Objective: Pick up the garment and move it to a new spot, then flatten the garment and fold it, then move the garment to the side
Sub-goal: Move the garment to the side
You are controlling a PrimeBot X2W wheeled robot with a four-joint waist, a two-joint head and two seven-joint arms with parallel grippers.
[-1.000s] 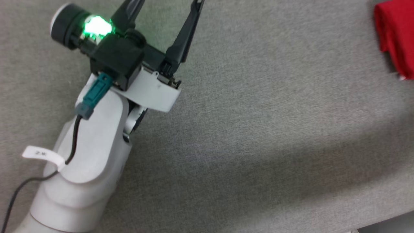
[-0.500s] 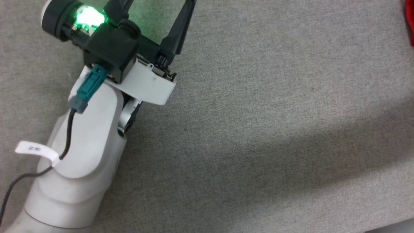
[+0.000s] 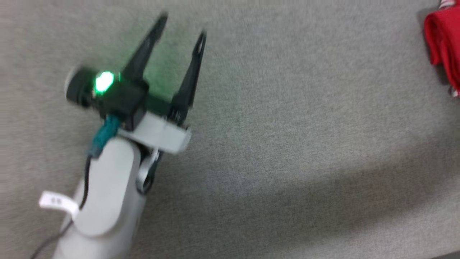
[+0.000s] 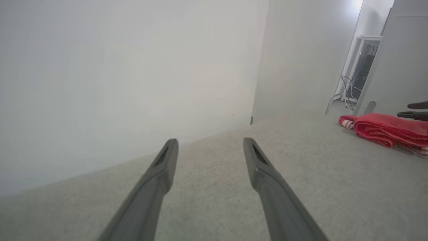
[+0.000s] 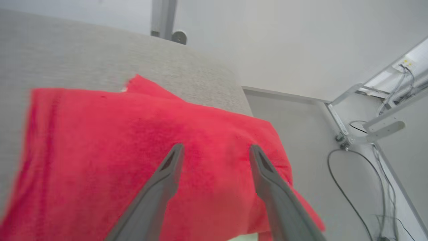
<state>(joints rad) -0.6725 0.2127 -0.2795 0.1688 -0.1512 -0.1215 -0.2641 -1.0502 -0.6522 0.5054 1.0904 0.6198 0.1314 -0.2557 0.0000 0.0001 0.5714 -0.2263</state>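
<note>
The garment (image 5: 100, 150) is a folded red bundle lying at the right edge of the grey table (image 3: 287, 144). It also appears at the right border of the head view as the garment (image 3: 444, 54), and in the left wrist view as the garment (image 4: 384, 129) with striped trim at its end. My right gripper (image 5: 216, 147) hovers just over the red cloth, open, with nothing between its fingers. Its dark fingertips, the right gripper (image 4: 416, 110), also show beside the bundle. My left gripper (image 3: 183, 27) is open and empty over bare table, far left of the garment. The left wrist view shows it too, as the left gripper (image 4: 210, 142).
A white wall (image 4: 117, 73) rises behind the table's far edge. Past the table's right edge lie the floor with black cables (image 5: 344, 180) and a pale metal frame (image 5: 367, 130). A shadow band (image 3: 323, 201) crosses the table's near part.
The whole head view has shifted and blurred, so the camera has moved. The left gripper now shows in full and is still open. The garment's edge is back in the picture.
</note>
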